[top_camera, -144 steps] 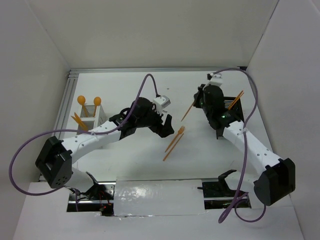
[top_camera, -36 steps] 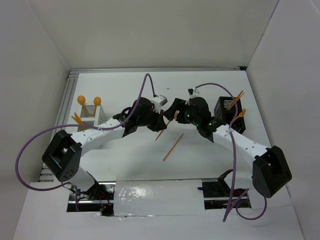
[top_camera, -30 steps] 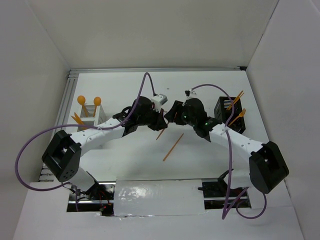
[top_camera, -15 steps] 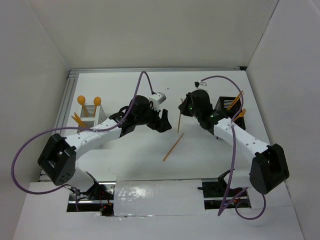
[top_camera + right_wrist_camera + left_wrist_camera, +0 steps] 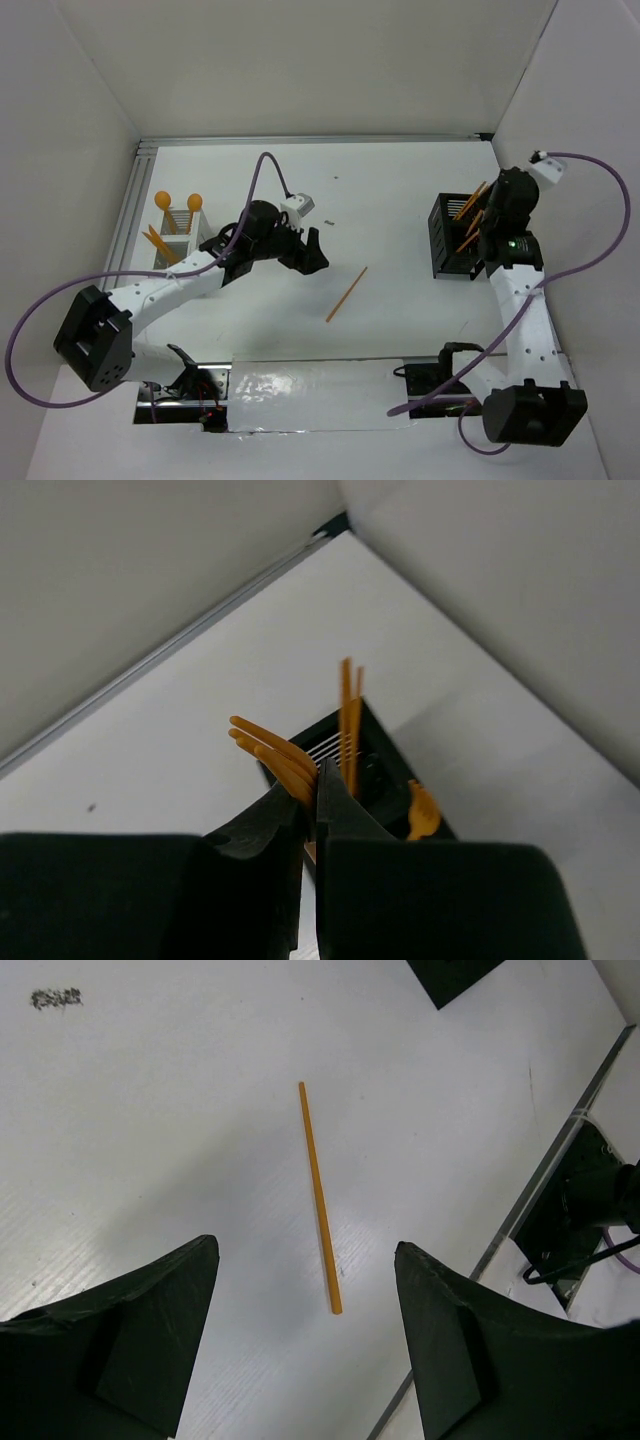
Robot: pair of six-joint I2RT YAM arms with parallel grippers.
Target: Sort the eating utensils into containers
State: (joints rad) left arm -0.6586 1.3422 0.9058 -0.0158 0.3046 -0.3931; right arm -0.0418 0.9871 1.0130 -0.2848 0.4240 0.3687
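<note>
My right gripper (image 5: 312, 780) is shut on an orange fork (image 5: 268, 744); its prongs stick out past the fingertips, just above the black container (image 5: 385, 765). That container (image 5: 452, 243) holds upright thin orange utensils (image 5: 347, 715) and another fork (image 5: 423, 810). In the top view the right gripper (image 5: 487, 222) hangs over the container's right side. A plain straight orange utensil (image 5: 347, 293) lies flat mid-table. My left gripper (image 5: 310, 250) is open just left of it, and in the left wrist view the piece (image 5: 318, 1195) lies ahead of the spread fingers (image 5: 150, 1340).
The white container (image 5: 180, 232) stands at far left with two round-bowled spoons (image 5: 163, 198) upright in it and orange pieces (image 5: 156, 241) leaning at its side. A metal rail (image 5: 128, 215) runs along the left edge. White walls close in on the left, the back and the right.
The fork passed from the left gripper to the right, which shut on it and carried it right to the black container. The left gripper opened and drew back left.
</note>
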